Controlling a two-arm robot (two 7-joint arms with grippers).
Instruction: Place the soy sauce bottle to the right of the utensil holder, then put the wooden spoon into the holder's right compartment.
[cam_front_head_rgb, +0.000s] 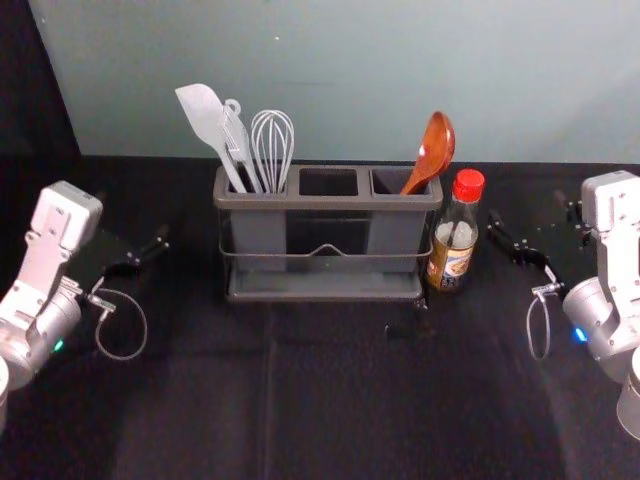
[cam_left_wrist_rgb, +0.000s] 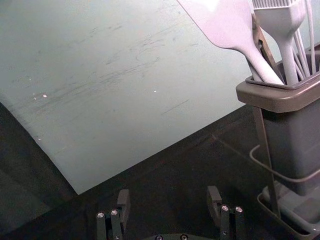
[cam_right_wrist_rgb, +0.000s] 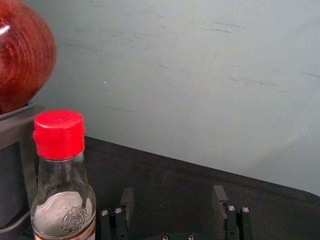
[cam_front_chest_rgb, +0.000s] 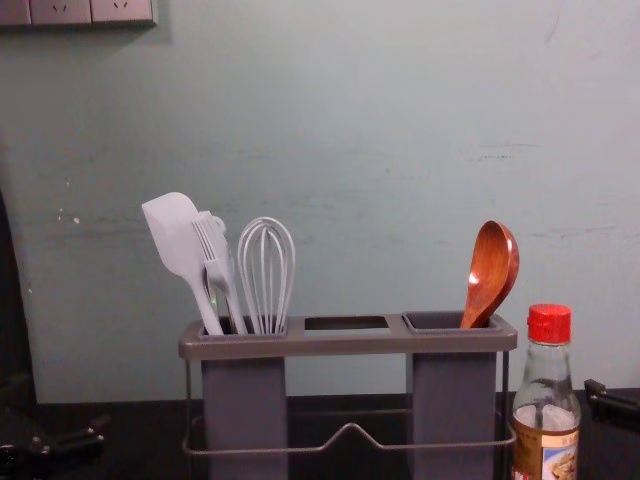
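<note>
Just to the right of the soy sauce bottle, the right gripper hangs with its two fingers spread wide and bare space between them. Next outward from it comes that one bottle, upright on the black tabletop, with one red cap and a label around its clear glass. It stands close beside the right end of the utensil holder; whether the two touch, I cannot tell.

One holder, three compartments. The right compartment takes the one wooden spoon, bowl up and leaning right. The middle compartment comes next, then the left compartment, which carries at least three pale utensils: one spatula, one brush and one whisk, all heads up. One wire rail runs along the front, and one shallow tray forms the base.

Farthest out, well apart from the holder's left end, the left gripper is parked, its two fingers also wide apart.
</note>
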